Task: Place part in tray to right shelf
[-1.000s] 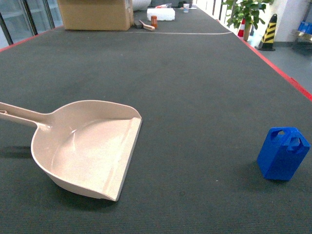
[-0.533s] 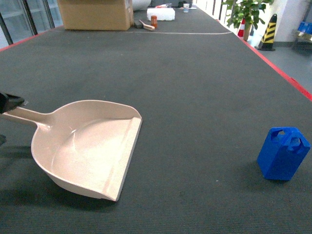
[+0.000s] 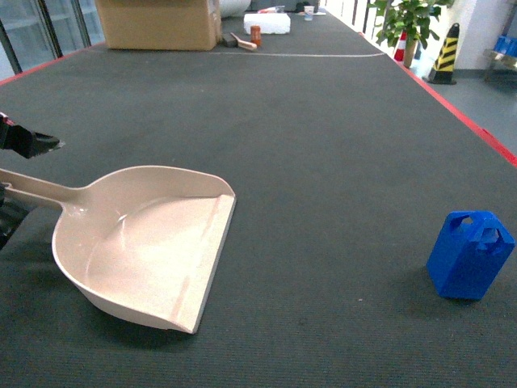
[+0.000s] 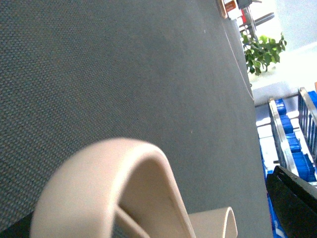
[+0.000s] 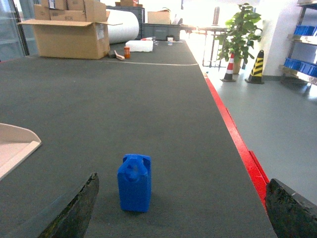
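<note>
Rigid, light-looking blue part [image 5: 134,182] stands at 12 o'clock between the wide right claw [image 5: 181,206]; grip its flat sides. Left claw [image 3: 24,174] probably gapes around the tray [image 3: 141,242] handle.

The bench [image 3: 323,145] is covered in dark grey-green ribbed matting with a red strip along its edge. On it the tray [image 3: 145,250] is a pale beige all over, and the part [image 3: 469,254] is a solid bright blue. Far back sits a plain brown cardboard box [image 3: 157,23] and a white block [image 3: 266,23]. A cone striped black and yellow [image 3: 443,53] stands beside a green leafy plant [image 3: 408,20].
</note>
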You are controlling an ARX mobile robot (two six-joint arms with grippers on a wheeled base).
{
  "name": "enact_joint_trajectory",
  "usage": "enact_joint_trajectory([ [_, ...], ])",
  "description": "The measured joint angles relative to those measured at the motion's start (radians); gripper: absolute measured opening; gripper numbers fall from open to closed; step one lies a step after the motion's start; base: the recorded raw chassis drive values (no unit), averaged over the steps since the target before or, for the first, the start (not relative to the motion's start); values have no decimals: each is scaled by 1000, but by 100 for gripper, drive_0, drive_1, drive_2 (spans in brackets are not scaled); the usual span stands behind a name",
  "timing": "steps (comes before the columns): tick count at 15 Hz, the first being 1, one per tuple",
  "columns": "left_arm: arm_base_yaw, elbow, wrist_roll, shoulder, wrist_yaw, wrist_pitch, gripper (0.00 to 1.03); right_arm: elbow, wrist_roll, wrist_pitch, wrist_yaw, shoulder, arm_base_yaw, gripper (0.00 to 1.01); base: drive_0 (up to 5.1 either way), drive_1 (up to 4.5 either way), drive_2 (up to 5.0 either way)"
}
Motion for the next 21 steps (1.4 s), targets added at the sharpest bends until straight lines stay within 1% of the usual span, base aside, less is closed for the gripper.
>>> enact_joint_trajectory([
  [2,-5,34,-26,59,27,40,74,0,0,0,0,0,0,98,0,0,0],
  [3,-9,34,-45,74,45,84,62,0,0,0,0,0,0,98,0,0,0],
  [4,-11,26,-77,75,55,132,50,0,0,0,0,0,0,98,0,0,0],
  [6,-30,-20,-140,64,65,224,21,0,0,0,0,0,0,98,0,0,0],
  [7,-42,-37,-175,42,62,229,15,0,0,0,0,0,0,98,0,0,0],
  [8,-55,-54,-180,6,61,234,14,0,0,0,0,0,0,98,0,0,0],
  [10,-109,-114,-211,-100,55,238,13,0,0,0,0,0,0,98,0,0,0],
  [13,-208,-154,-293,-239,50,240,13,0,0,0,0,0,0,98,0,0,0],
  [14,-241,-163,-317,-265,44,241,13,0,0,0,0,0,0,98,0,0,0],
  [15,-280,-174,-341,-288,26,240,13,0,0,0,0,0,0,98,0,0,0],
  [16,-319,-180,-358,-299,11,240,13,0,0,0,0,0,0,98,0,0,0],
  [18,-394,-182,-387,-302,9,238,13,0,0,0,0,0,0,98,0,0,0],
  [19,-412,-182,-389,-302,14,238,13,0,0,0,0,0,0,98,0,0,0],
  [20,-412,-182,-391,-301,11,238,13,0,0,0,0,0,0,98,0,0,0],
  [21,-399,-182,-391,-299,0,238,13,0,0,0,0,0,0,98,0,0,0],
])
